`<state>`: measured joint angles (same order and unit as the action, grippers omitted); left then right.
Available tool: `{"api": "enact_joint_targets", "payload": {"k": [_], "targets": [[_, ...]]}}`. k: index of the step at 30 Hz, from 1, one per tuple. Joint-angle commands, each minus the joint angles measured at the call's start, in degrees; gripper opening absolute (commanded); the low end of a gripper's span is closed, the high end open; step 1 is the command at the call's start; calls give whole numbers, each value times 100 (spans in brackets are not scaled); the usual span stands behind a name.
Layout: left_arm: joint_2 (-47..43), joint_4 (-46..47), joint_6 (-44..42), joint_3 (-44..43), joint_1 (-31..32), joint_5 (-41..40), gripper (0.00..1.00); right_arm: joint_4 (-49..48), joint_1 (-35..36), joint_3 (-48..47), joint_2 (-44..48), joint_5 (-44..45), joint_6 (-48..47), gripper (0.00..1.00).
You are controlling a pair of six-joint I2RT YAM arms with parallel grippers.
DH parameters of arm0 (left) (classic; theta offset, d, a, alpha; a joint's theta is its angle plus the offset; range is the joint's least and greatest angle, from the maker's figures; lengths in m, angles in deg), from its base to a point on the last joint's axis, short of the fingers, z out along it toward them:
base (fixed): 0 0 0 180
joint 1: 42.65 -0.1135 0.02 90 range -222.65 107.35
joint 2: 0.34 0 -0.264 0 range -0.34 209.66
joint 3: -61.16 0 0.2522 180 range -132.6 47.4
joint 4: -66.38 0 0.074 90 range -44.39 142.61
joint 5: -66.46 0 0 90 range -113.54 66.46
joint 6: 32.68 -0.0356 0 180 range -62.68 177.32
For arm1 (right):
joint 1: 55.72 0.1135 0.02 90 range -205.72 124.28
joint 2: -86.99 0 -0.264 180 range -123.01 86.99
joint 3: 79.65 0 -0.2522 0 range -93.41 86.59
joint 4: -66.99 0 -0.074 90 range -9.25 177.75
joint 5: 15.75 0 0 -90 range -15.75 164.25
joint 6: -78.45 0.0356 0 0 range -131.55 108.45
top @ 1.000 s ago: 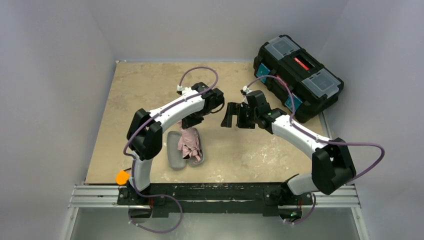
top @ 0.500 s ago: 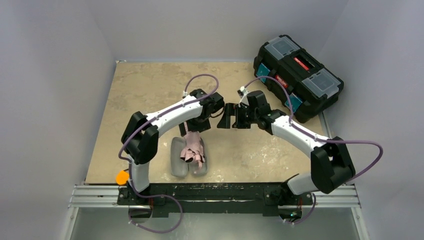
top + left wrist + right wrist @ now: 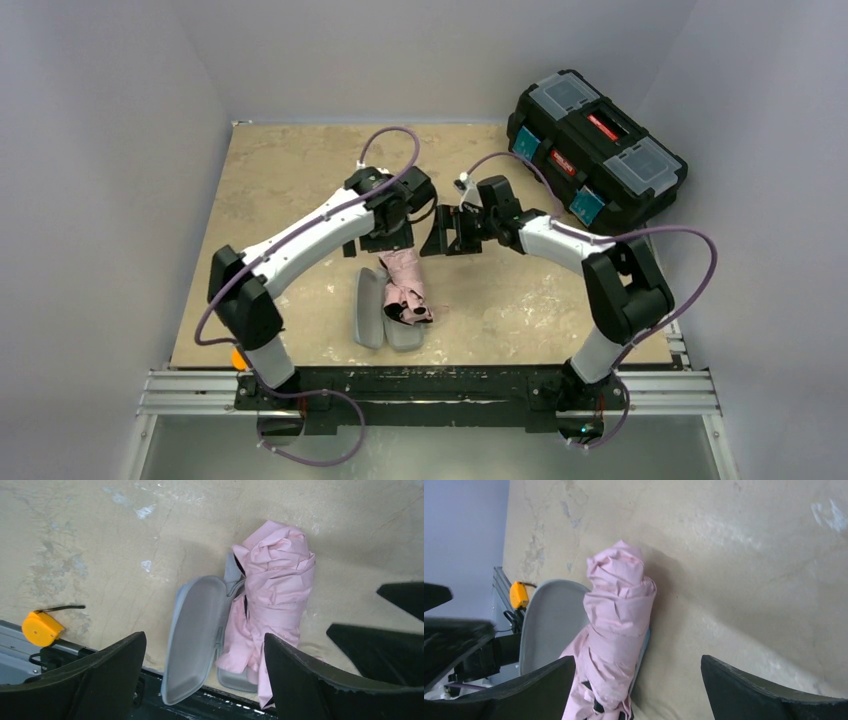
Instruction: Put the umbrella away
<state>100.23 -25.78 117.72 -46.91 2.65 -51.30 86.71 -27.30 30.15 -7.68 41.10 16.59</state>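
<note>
The umbrella [image 3: 275,595] lies on the open grey case [image 3: 195,630], long axis near-to-far; left fingers [image 3: 90,680] and right fingers [image 3: 774,695] spread, empty.

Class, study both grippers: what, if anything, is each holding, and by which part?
Nothing is held. The left gripper stands open above the umbrella, which lies on the open grey case; the right gripper is open and empty too.

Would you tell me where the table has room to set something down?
Bare: the table's far-left corner beyond the left gripper, and the near-right stretch beside the umbrella. Crowded: mid-table, around the right gripper, umbrella and open case.
</note>
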Motion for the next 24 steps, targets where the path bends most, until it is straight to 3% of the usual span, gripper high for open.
{"api": "enact_joint_targets", "payload": {"k": [1,11,24], "targets": [[-867,-448,-257,136,-10,-351,86,-700,-54,-626,-398,-631,-340,99],[-2035,701,-630,2072,-33,373,81,-942,-61,-1323,-1752,-1454,-627,98],[-2121,1929,-795,3142,-331,1310,75,-2071,-52,-1376,-2649,-2531,57,95]]}}
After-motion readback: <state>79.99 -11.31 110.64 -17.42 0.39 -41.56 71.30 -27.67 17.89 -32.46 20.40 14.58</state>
